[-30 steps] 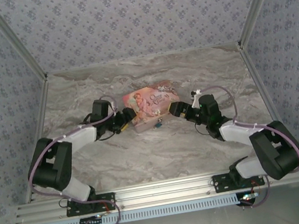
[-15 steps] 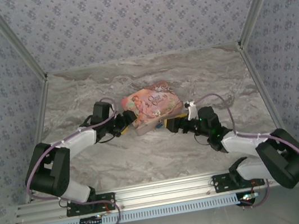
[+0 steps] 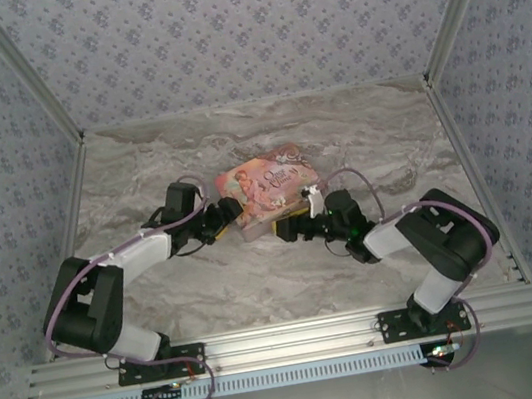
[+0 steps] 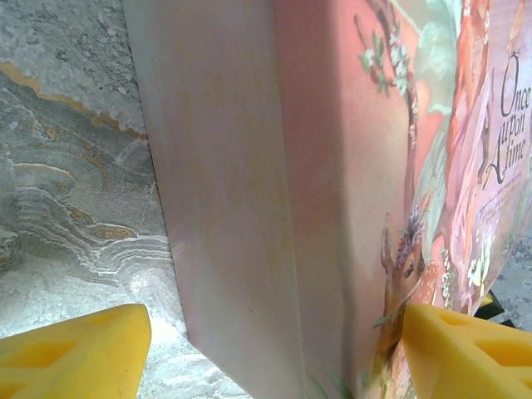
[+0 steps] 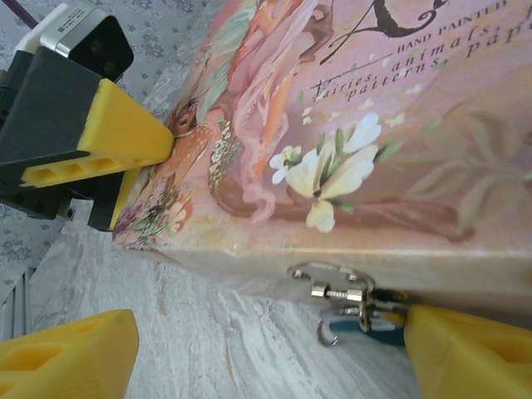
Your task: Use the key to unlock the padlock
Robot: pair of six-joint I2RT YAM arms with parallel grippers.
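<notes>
Two risks from here, one at the lock, one at the tin's left corner. The right hand [image 5: 272, 341] is wide open and low over the desk [image 3: 208, 280] at the front wall of the pink tin [image 5: 399, 125]. The padlock [image 5: 366, 324] hangs from the tin's hasp [image 5: 328, 281] just above the desk, its teal body touching that hand's right finger [image 5: 465, 349] and partly hidden behind it. Risk one: a shove from that finger swings the lock on its thin shackle, so the keyhole turns away, or the jaws close on the hasp ring instead of the body. Risk two: the left hand [image 4: 274, 332] is open too, straddling the tin's left corner, one finger [image 4: 465, 349] against the lid and the other just off the side wall. It braces but doesn't clamp, so a sideways push probably skids the tin. Can't tell where the key is, too small to make out; if it sits in the lock, a bump could bend it or knock it out.
</notes>
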